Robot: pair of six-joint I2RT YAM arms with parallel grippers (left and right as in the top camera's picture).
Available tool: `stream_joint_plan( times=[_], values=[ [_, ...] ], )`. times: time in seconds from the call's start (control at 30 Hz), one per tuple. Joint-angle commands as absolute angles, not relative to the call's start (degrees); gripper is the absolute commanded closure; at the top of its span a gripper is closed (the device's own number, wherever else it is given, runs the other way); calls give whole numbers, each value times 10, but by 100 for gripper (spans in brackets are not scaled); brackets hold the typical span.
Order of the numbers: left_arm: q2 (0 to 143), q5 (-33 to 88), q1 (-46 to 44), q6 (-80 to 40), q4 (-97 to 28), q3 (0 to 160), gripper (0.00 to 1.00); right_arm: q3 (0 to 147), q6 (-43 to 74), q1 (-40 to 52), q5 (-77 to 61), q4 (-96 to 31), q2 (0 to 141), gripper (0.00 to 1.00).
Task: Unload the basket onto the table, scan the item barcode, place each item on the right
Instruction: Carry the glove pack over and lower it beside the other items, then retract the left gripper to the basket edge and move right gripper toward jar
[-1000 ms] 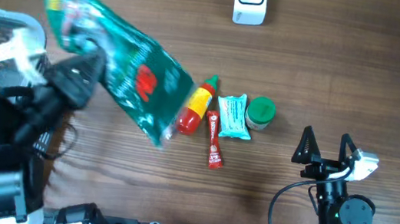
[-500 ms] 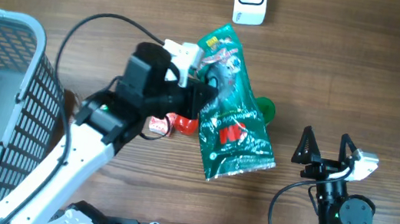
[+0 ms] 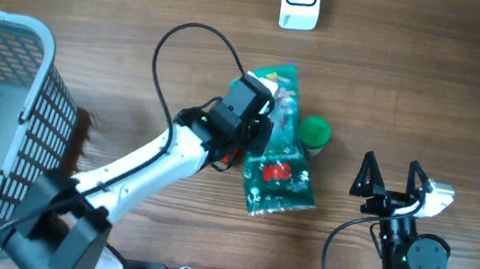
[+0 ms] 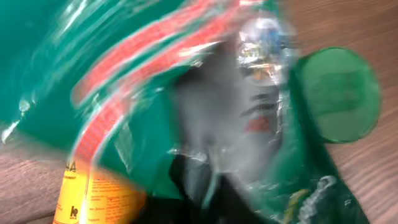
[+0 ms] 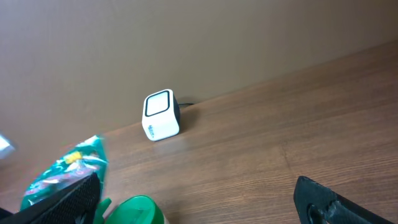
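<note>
Since a second ago the green snack bag (image 3: 280, 158) has swung from beside the wire basket (image 3: 10, 48) to mid-table. It is still tilted above the table, its top end towards the barcode scanner (image 3: 300, 1) but well short of it. Its right edge is just beside the green-lidded jar (image 3: 315, 132). It covers the small items there, and only the yellow label of a sauce bottle (image 4: 93, 199) shows under it in the left wrist view. The left gripper (image 3: 259, 130) sits on the bag's upper left edge. Film fills and blurs its camera, so I cannot tell whether the jaws pinch the bag or are letting go. The right gripper (image 3: 392, 164) is parked near the table edge, spread wide and holding nothing. Handling judgement: glossy thin film, light, soft and probably part air, so it should flop and swing under a one-point hold, crinkle and slip between hard fingers. The contents likely crush if squeezed mid-body. The best hold looks to be the flat crimped seam at the top end, pinched firmly and clear of any printed code. No barcode is visible on the upturned face, so it is likely underneath and the bag would need turning toward the scanner window.
</note>
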State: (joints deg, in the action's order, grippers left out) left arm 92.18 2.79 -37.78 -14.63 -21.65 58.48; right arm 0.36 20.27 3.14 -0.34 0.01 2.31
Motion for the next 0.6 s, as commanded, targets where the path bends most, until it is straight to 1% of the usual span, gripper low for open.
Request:
stream_joint_plan(
  times=[0.0, 0.03, 0.1, 0.17, 0.23, 0.27, 0.43, 0.47, 0.57],
  values=[
    [918, 16, -378, -139, -214, 590, 20, 3, 197, 32, 0, 4, 20, 0],
    [904, 16, -378, -139, -216, 590, 0, 3, 196, 32, 0, 4, 20, 0],
    [864, -2, -377, -139, -234, 590, 0, 3, 197, 32, 0, 4, 20, 1],
    [809, -78, -377, -147, -282, 590, 0, 3, 196, 32, 0, 4, 20, 0],
    [753, -190, -376, -192, -364, 590, 0, 3, 196, 32, 0, 4, 20, 0],
    [736, -214, -373, -213, -403, 590, 0, 3, 196, 32, 0, 4, 20, 0],
    [669, -220, -340, -292, -655, 590, 0, 3, 196, 32, 0, 4, 20, 0],
    [656, -222, -334, -338, -708, 590, 0, 3, 196, 32, 0, 4, 20, 0],
    [610, -248, -327, -463, -795, 590, 0, 3, 197, 32, 0, 4, 20, 0]
  ],
)
